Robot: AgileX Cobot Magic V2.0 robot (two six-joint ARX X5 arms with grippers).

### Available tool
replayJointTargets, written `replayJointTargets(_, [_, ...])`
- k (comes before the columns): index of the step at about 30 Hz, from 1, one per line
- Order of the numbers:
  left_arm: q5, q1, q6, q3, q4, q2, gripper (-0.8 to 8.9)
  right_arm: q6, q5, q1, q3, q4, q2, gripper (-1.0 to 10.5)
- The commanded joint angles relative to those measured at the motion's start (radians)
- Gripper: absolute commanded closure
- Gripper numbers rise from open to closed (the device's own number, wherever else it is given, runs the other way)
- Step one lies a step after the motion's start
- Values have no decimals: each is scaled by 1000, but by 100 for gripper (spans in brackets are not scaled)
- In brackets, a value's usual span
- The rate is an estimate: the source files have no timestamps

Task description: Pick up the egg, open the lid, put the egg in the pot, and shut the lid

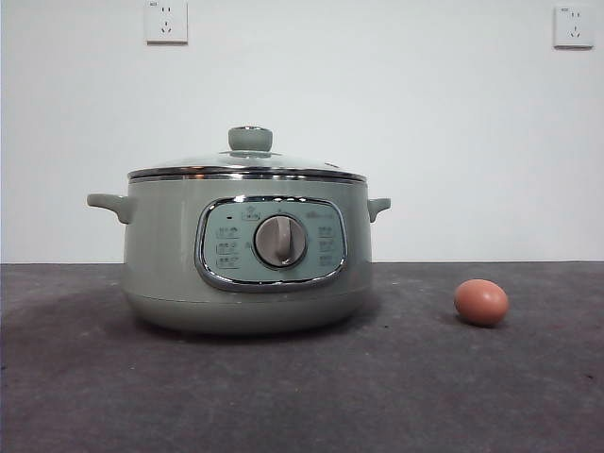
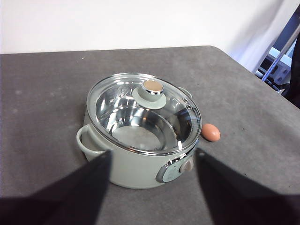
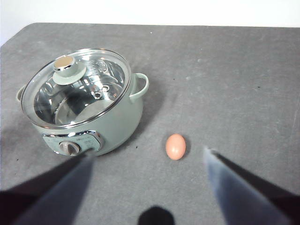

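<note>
Counter (image 1: 302, 396), dark grey and matte, filled the lower part of the front frame under a white wall, where two sockets (image 1: 166, 21) sat at the upper left and upper right. The pot (image 1: 247, 255) stood left of centre in that frame, pale sage-green and round, a small handle sticking out on each side and its chrome-framed control panel with the silver dial (image 1: 279, 241) facing the camera. The lid (image 1: 247, 167) sat closed on the pot's rim, its chrome band level and its pale green knob at the top centre; both wrist frames showed through the glass to a shiny steel bowl inside with nothing in it. The egg (image 1: 481, 302) lay on its side on the counter at the lower right of the front frame, apart from the pot, with bare counter between them. In the right wrist frame the egg (image 3: 176, 146) sat just below centre, and the right hand (image 3: 150, 187) hung above the counter with its jaws spread wide, released and holding nothing. The left hand (image 2: 152, 187) was likewise released, its jaws spread apart above the counter with the pot's front wall showing between them, touching neither pot nor lid. Neither hand showed in the front frame.
</note>
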Motion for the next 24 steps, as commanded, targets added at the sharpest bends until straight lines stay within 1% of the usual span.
replayJointTargets(1, [5,-10,8,3,7,7,90,-6,-3,0,3,0,1,375])
replayJointTargets(8, [5,-60,9,12,66,71,90,-5,-3,0,3,0,9,375])
replayJointTargets(14, [-14,-133,21,95,100,213,90,-3,-4,0,3,-7,41,379])
replayJointTargets(18, [-68,-196,60,188,101,351,91,-3,-4,0,3,-12,61,379])
replayJointTargets(20, [-98,-235,66,234,101,420,91,-3,-4,0,3,-13,68,379])
replayJointTargets(24, [-177,-314,101,325,104,563,91,-3,-4,1,3,-13,85,379])
